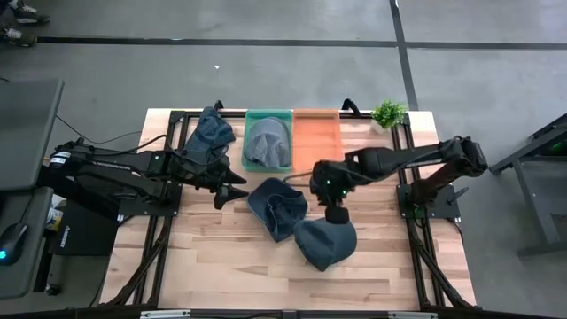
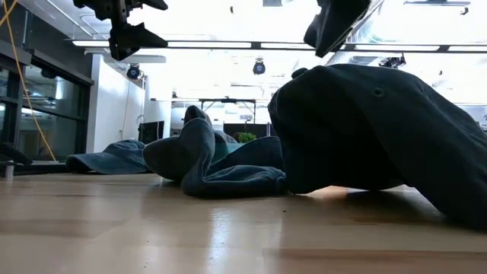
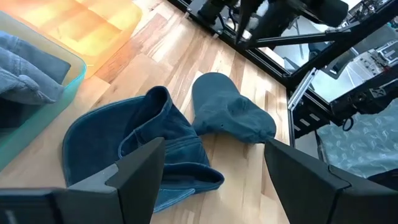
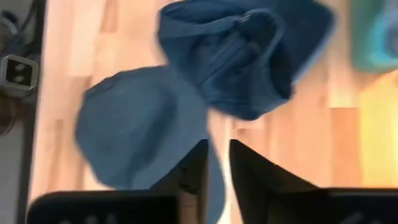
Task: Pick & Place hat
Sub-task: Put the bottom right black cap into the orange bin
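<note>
Two dark blue hats lie on the table. An upturned one point(image 1: 276, 207) point(image 3: 134, 146) point(image 4: 245, 59) rests on its crown. A second point(image 1: 326, 242) point(image 3: 231, 115) point(image 4: 140, 121) sits beside it, brim down, and looms large in the low view point(image 2: 380, 129). A third hat point(image 1: 267, 142) lies in the green bin, and a fourth point(image 1: 210, 133) on the table's far left part. My right gripper point(image 1: 337, 213) point(image 4: 217, 165) hangs just above the second hat, fingers a narrow gap apart. My left gripper point(image 1: 232, 191) point(image 3: 211, 177) is open and hovers left of the upturned hat.
A green bin point(image 1: 251, 120) and an orange bin point(image 1: 316, 133) stand side by side at the table's far edge. A small potted plant point(image 1: 388, 113) sits at the far right corner. Bare wood point(image 1: 221, 257) stretches along the near side.
</note>
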Robot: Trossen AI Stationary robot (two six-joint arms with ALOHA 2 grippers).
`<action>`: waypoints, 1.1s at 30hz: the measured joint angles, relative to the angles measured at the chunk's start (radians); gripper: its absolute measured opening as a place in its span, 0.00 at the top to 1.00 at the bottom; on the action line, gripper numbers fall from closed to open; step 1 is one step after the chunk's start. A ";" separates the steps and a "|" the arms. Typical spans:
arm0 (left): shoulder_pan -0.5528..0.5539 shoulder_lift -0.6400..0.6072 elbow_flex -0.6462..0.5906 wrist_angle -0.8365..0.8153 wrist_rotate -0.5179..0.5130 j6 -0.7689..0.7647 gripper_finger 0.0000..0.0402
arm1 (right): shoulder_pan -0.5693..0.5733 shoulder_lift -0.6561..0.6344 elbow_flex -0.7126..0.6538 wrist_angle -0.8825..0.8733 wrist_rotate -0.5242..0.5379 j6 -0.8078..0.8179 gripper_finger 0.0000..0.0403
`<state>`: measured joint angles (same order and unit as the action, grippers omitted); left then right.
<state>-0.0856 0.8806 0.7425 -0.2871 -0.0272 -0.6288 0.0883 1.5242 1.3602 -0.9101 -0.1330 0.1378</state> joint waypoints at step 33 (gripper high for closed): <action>0.000 0.002 0.001 -0.038 0.205 0.131 0.32 | 0.509 0.181 -0.001 0.088 0.384 0.730 0.43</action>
<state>-0.0856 0.8822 0.7437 -0.3248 0.1775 -0.4975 0.5974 1.7049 1.3594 -0.8225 0.2512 0.8682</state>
